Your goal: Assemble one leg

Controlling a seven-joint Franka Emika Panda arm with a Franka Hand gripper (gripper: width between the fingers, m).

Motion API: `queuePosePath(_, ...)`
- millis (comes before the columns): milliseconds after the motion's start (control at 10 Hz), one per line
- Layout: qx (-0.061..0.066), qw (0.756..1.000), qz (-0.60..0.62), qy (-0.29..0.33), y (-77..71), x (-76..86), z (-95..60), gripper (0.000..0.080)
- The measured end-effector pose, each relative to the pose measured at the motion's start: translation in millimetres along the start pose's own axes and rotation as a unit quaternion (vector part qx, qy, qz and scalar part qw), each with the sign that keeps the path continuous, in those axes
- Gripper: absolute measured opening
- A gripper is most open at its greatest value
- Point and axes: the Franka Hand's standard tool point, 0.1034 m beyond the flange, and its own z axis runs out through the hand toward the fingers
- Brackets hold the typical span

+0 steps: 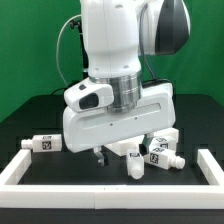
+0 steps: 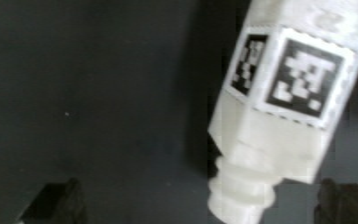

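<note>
- The gripper (image 2: 197,200) hangs over the table (image 1: 35,118) with its jaws spread wide and nothing in them. Both fingertips (image 2: 51,200) show dark at the edges of the wrist view, far apart.
- The leg (image 2: 286,105) lies flat on the table below the gripper, tag up and slanted across the gap between the jaws. Its round peg end is within that gap but off centre, nearer one finger.
- The wide spread looks meant to clear the blocky body on the way down. As I judge it, the hand needs to centre and square up to the slant before closing.
- Both views show the open jaws, but only the wrist view shows the tag and the slant. In the exterior view the legs hide parts of the fingers.
- Only the exterior view shows the surroundings: one spare leg (image 1: 42,145) lying well off to the left, a cluster of legs (image 1: 162,150) just right of the hand, and a white rail (image 1: 60,186) along the near edge. The leg under the gripper is the one at the front left of the cluster.
</note>
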Motion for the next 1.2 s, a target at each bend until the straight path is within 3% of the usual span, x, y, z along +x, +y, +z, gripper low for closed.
queuePosePath(400, 0.0, 1.0, 0.008, -0.001, -3.8, 0.3, 0.9, 0.065)
queuePosePath(600, -0.003, 0.998, 0.064, -0.01, -29.5, -0.1, 4.8, 0.065)
queuePosePath(700, -0.004, 0.998, 0.069, -0.009, -33.5, 0.3, 9.7, 0.065)
queuePosePath(1200, -0.007, 0.999, 0.052, -0.005, -26.8, -8.7, 31.2, 0.065)
